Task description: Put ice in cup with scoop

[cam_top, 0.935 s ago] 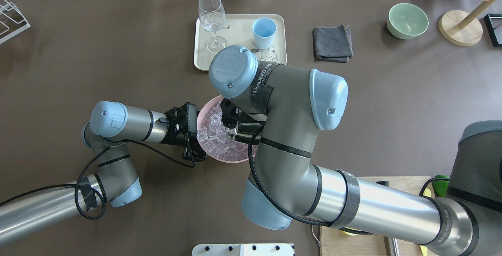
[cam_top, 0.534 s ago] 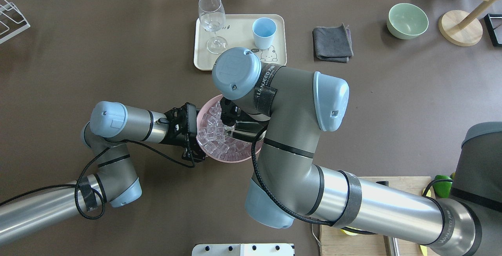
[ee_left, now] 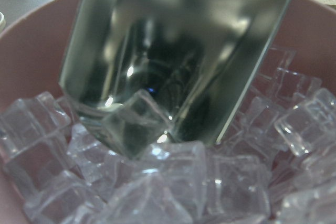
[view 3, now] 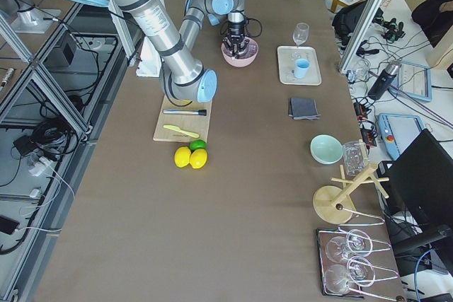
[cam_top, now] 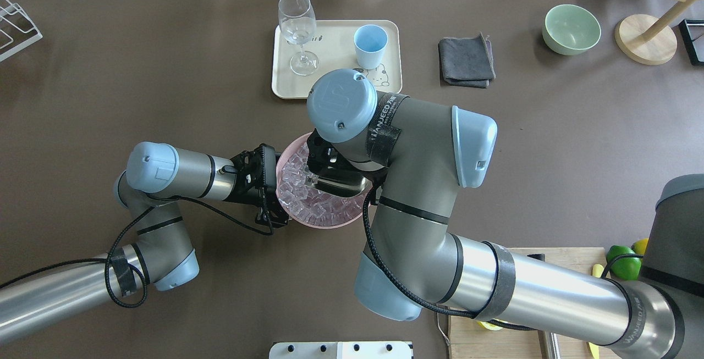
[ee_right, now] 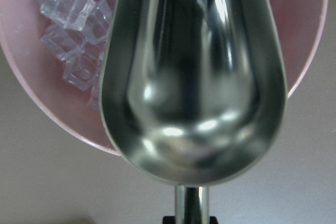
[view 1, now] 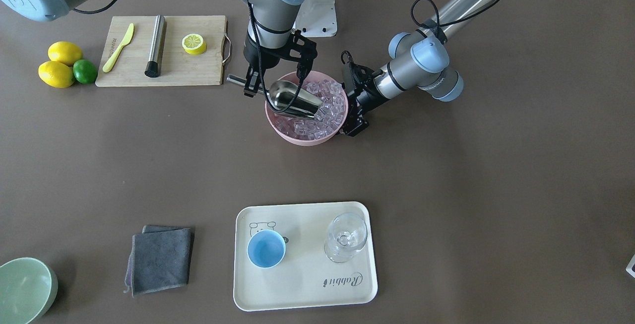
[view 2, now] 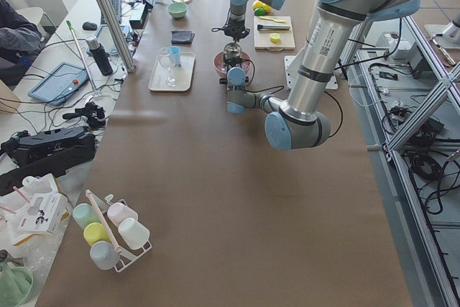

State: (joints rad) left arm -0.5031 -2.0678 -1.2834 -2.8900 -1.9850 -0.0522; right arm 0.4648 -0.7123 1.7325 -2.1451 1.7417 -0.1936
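Note:
The steel scoop (view 1: 292,99) lies tilted over the pink bowl (view 1: 302,138), its mouth down in the ice (view 1: 330,96). My right gripper (view 1: 253,83) is shut on the scoop's handle at the bowl's edge. In the left wrist view one cube sits in the mouth of the scoop (ee_left: 178,51) on the ice (ee_left: 173,182). In the right wrist view the trough (ee_right: 194,77) looks nearly empty. My left gripper (view 1: 353,110) is at the bowl's opposite rim; its jaws are hidden. The blue cup (view 1: 266,248) stands empty on the cream tray (view 1: 307,289), far from both grippers.
A clear stemmed glass (view 1: 346,237) stands on the tray beside the cup. A cutting board (view 1: 163,73) holds a steel cylinder (view 1: 155,43), a lemon half and a yellow knife. Lemons and a lime (view 1: 59,66), a grey cloth (view 1: 159,258) and a green bowl (view 1: 22,289) lie farther off.
My right arm has shifted to the right in the overhead view, tilting the scoop further into the ice, so more of its trough shows. The left arm and the bowl have not moved.

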